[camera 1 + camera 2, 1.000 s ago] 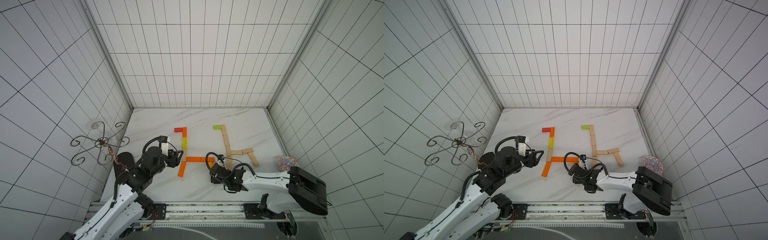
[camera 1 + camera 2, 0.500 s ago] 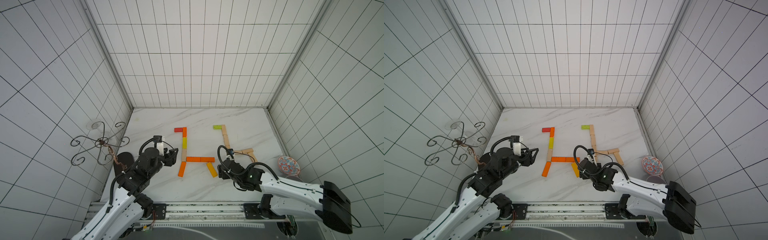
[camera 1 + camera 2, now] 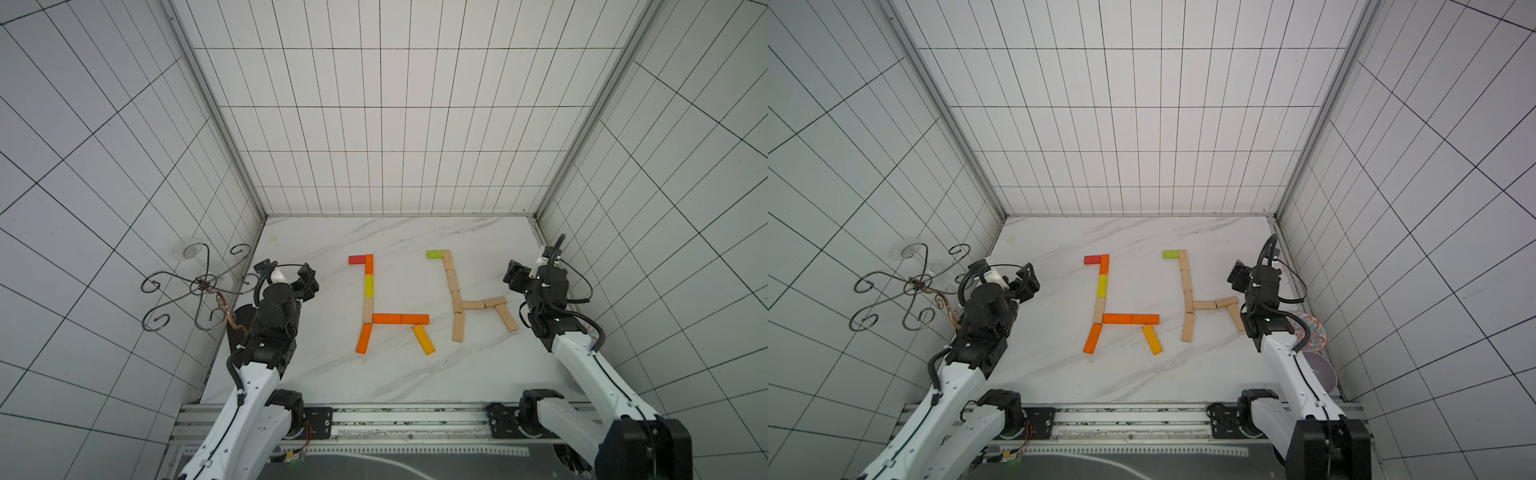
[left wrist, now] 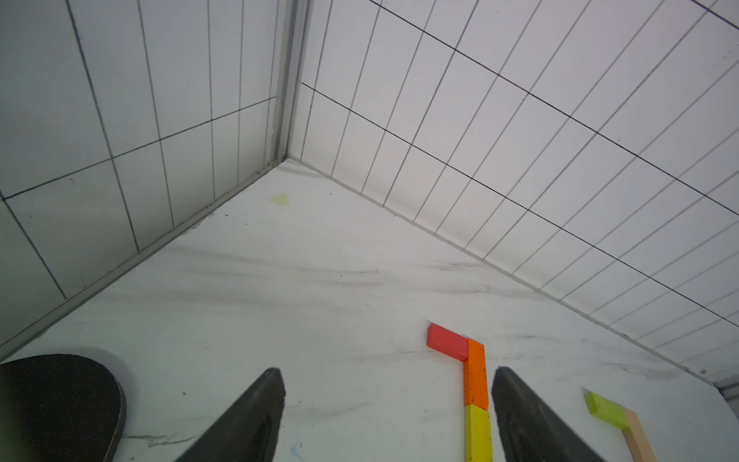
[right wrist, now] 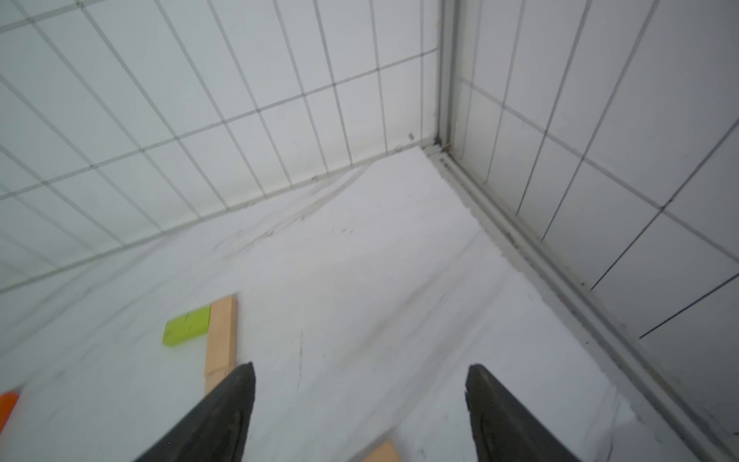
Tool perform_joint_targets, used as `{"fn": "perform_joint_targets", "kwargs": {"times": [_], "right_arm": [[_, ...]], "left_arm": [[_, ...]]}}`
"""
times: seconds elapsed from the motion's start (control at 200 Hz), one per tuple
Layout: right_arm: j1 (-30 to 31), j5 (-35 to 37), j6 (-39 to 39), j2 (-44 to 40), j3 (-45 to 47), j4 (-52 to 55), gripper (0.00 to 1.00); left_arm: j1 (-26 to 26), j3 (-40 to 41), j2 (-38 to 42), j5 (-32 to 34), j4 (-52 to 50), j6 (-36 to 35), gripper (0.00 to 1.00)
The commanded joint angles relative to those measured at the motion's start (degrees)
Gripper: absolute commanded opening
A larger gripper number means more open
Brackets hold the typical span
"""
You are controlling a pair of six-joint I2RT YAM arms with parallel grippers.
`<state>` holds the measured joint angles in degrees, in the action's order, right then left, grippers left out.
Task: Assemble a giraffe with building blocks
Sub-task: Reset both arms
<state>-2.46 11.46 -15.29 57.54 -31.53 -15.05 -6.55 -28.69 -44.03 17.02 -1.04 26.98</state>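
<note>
Marble desk (image 3: 395,374) carries two flat block giraffes side by side: the coloured giraffe (image 3: 386,318) nearer the left arm, the wooden giraffe (image 3: 472,305) (lime-green head) nearer the right. Left claw (image 4: 386,376) hovers well aside, jaws spread, empty. Right claw (image 5: 360,372) gapes too, gripping nothing, near the wooden giraffe's rear.

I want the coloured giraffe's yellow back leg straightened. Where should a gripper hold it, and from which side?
Take the yellow leg block at mid-length, jaws across its narrow width, coming straight down from above. It lies flat and slanted, both long sides free; its far end sits near the orange body block.
</note>
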Motion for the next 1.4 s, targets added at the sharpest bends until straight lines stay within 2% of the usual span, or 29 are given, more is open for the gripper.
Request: {"fn": "perform_joint_targets", "kwargs": {"times": [0.0, 0.13, 0.215, 0.4, 0.49, 0.575, 0.625, 0.69, 0.75, 0.78, 0.815, 0.895, 1.005, 1.115, 1.135, 1.155, 1.21, 1.394], "right_arm": [[-5.00, -2.85, 1.28, 2.61, 7.19, -14.25, 0.84], [-5.56, -1.50, 4.48, 6.34, 16.45, -33.02, 0.84], [-5.54, -1.12, 5.44, 11.76, 20.85, -45.40, 0.84], [-5.23, -3.11, 6.64, 24.35, 24.08, -64.01, 0.85], [-3.52, -4.18, 9.06, 23.98, 21.02, -56.90, 0.85], [-2.20, -7.15, 11.83, 29.16, 19.42, -59.07, 0.86], [-1.09, -6.21, 13.22, 32.03, 19.43, -63.86, 0.86], [-0.95, -6.18, 12.96, 29.78, 17.64, -55.74, 0.87], [-0.86, -6.14, 13.35, 31.77, 18.93, -62.28, 0.87], [-0.94, -6.19, 13.28, 30.90, 18.36, -59.55, 0.99], [-0.94, -6.19, 13.15, 30.04, 17.92, -57.00, 1.00], [-0.79, -5.94, 13.42, 31.19, 18.70, -60.91, 0.99], [-0.57, -5.72, 13.71, 30.91, 18.23, -59.39, 1.00], [0.39, -4.72, 14.70, 30.86, 17.30, -57.47, 1.00], [0.62, -4.34, 14.88, 30.94, 17.36, -57.65, 1.00], [0.89, -3.93, 14.93, 31.03, 17.38, -57.91, 1.00], [1.02, -3.81, 14.94, 31.15, 17.29, -57.93, 0.99], [0.96, -3.89, 14.89, 31.23, 17.20, -57.81, 1.00]], "left_arm": [[0.58, 2.93, -1.57, 8.79, 11.56, -1.26, 0.85], [0.57, 8.94, -2.67, 14.89, 21.05, -5.24, 0.87], [0.57, 12.54, -4.23, 17.59, 28.16, -9.57, 0.87], [0.66, 14.33, -12.20, 16.76, 37.80, -14.42, 0.87], [0.95, 15.62, -18.15, 16.02, 45.21, -17.79, 0.87], [2.50, 16.05, -23.02, 13.14, 48.90, -17.20, 0.87], [3.02, 16.82, -25.68, 11.85, 52.21, -16.97, 0.87], [3.16, 17.76, -29.33, 10.42, 56.86, -17.46, 0.87], [3.21, 18.30, -33.15, 9.02, 61.60, -18.10, 0.87], [3.21, 18.56, -35.40, 8.42, 64.72, -18.61, 0.87], [3.21, 18.62, -38.25, 7.98, 67.94, -19.01, 0.87], [3.20, 18.34, -43.13, 3.05, 74.61, -22.49, 0.87], [2.43, 15.10, -47.55, -0.12, 73.43, -25.25, 0.87], [1.81, 11.90, -46.13, -0.83, 65.54, -25.78, 0.88], [1.80, 11.20, -45.84, -0.77, 63.58, -25.61, 0.90], [1.80, 10.43, -45.53, -0.65, 61.59, -25.43, 0.97], [1.64, 8.68, -44.89, 0.32, 56.87, -24.84, 0.97], [1.28, 9.27, -45.33, 0.51, 58.80, -25.51, 0.97]]}}
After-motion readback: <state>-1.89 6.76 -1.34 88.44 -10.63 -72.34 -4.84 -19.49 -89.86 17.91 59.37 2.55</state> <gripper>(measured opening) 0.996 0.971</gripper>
